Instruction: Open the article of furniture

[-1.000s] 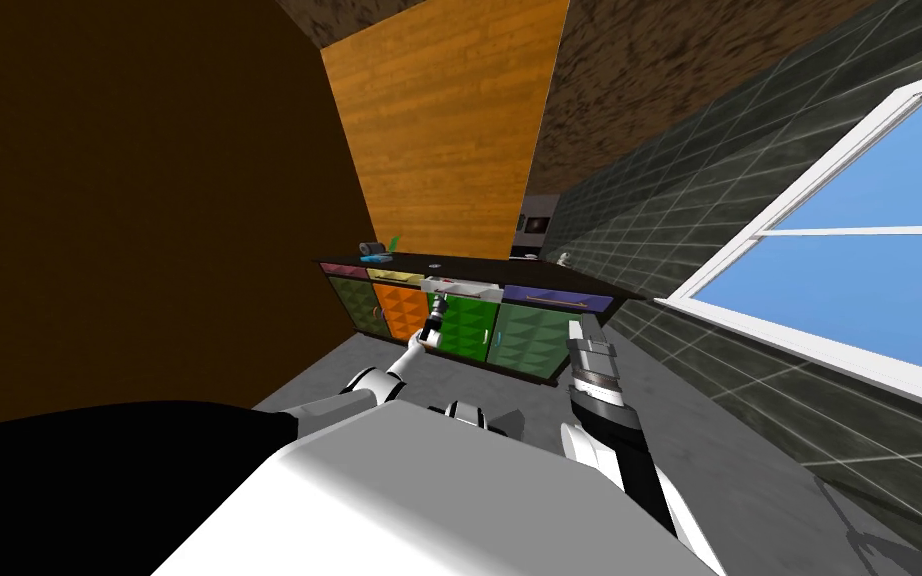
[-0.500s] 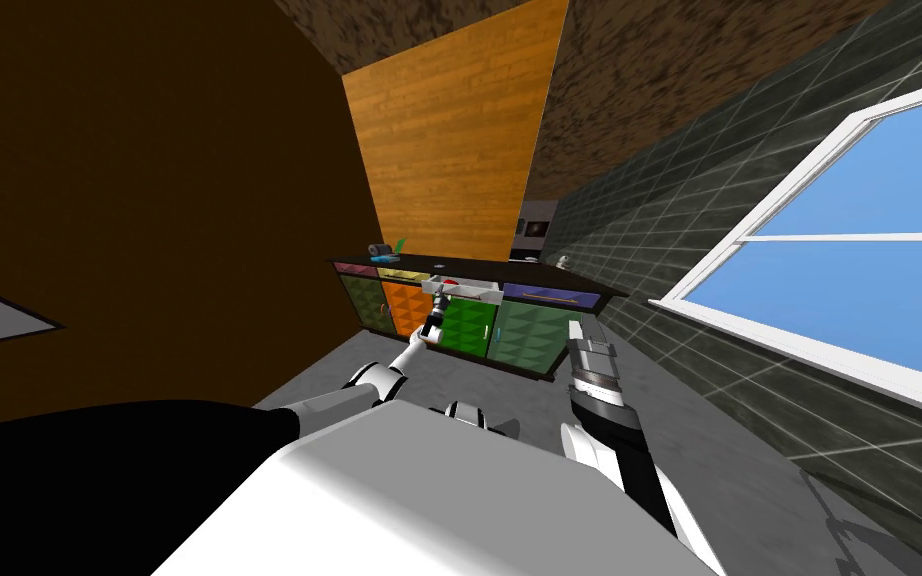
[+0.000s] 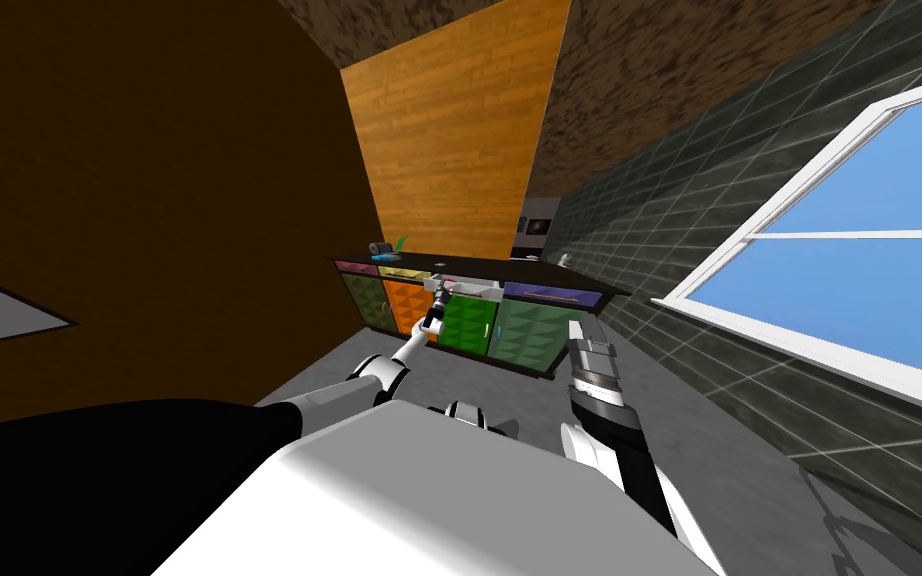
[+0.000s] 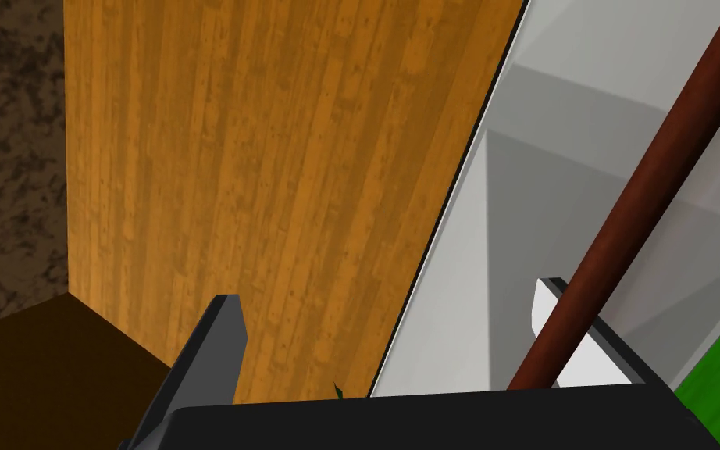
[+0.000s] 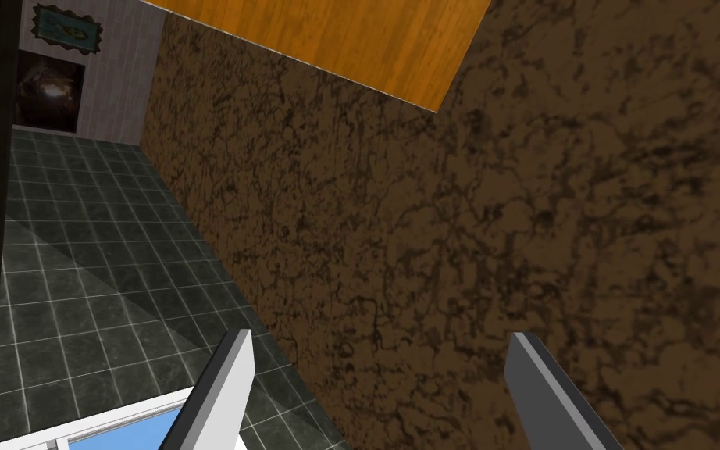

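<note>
The left gripper (image 4: pixel 388 293) is at the cabinet's (image 3: pixel 524 345) white drawer (image 4: pixel 554 141). The drawer sits in the top row above the bright green door (image 3: pixel 467 322) and stands out a little from the cabinet's front. The gripper's fingers (image 4: pixel 214 344) are spread wide and clamp nothing. The drawer's reddish-brown handle (image 4: pixel 632 211) crosses just in front of the finger on the drawer's side; whether they touch cannot be told. The right gripper (image 5: pixel 378 336) hangs short of the cabinet, towards its purple drawer (image 3: pixel 549 296), with its fingers apart and empty.
</note>
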{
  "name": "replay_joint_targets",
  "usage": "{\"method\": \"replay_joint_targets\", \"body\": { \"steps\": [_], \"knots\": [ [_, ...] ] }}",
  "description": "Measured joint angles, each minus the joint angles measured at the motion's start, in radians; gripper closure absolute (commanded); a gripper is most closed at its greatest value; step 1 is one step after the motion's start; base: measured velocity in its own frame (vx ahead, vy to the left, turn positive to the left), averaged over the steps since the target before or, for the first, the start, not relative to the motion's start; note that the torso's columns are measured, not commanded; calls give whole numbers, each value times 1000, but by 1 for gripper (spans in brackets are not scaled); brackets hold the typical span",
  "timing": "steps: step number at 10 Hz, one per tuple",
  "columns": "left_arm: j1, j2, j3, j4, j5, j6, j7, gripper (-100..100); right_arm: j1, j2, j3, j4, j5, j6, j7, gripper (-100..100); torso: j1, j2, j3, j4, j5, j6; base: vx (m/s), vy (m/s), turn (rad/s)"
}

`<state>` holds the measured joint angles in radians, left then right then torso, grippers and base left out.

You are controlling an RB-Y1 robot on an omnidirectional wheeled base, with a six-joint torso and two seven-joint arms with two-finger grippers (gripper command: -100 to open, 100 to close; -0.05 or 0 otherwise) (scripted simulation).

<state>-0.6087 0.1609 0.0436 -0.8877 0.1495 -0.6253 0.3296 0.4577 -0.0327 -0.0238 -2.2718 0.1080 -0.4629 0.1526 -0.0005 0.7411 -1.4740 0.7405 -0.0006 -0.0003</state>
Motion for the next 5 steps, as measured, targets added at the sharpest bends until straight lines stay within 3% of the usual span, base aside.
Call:
{"method": "replay_joint_targets", "body": {
  "steps": [1, 2, 5],
  "knots": [
    [-12, 6, 1, 5, 2, 13, 4, -100, 0, 0, 0, 0, 0, 0, 0, 0, 0, 2, 1, 2, 0, -1, -16, -2, -1],
    [-12, 6, 1, 7, 2, 16, 5, 0, 0, 0, 0, 0, 0, 0, 0, 0, 0, 1, 1, 1, 0, 0, 0, 0, 0],
    [-9, 5, 0, 10, 1, 19, 5, 0, 0, 0, 0, 0, 0, 0, 0, 0, 0, -2, -1, -1, 0, 0, 0, 0, 0]
  ]
}}
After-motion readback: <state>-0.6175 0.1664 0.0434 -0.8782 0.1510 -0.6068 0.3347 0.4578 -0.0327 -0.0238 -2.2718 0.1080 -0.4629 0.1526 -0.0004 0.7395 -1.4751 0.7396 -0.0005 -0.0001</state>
